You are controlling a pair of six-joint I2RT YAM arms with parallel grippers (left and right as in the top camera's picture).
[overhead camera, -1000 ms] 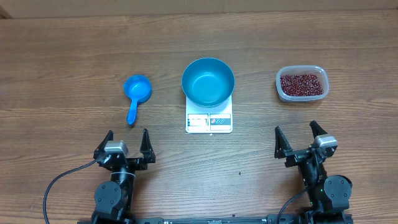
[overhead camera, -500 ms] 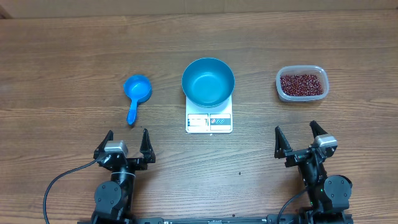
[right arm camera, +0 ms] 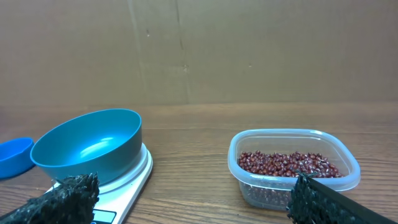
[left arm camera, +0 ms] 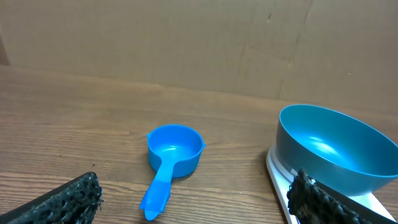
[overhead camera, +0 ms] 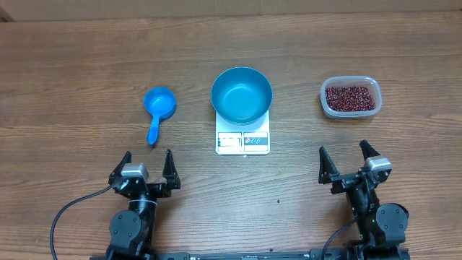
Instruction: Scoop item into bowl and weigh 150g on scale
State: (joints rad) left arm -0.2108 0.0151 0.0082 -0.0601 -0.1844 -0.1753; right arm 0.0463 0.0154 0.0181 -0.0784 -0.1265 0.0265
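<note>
Both arms sit at the near edge of the brown wooden bench, fingers spread.
I see the left gripper and the right gripper each gaping wide and gripping nothing, well apart from the gear. The round, deep, bright blue bowl sits on the small flat white square scale mid-bench, with the display panel facing the near edge. The small dark red-brown beans lie in a clear rounded plastic tub toward the right edge. A small blue handled plastic scoop lies toward the left edge.
</note>
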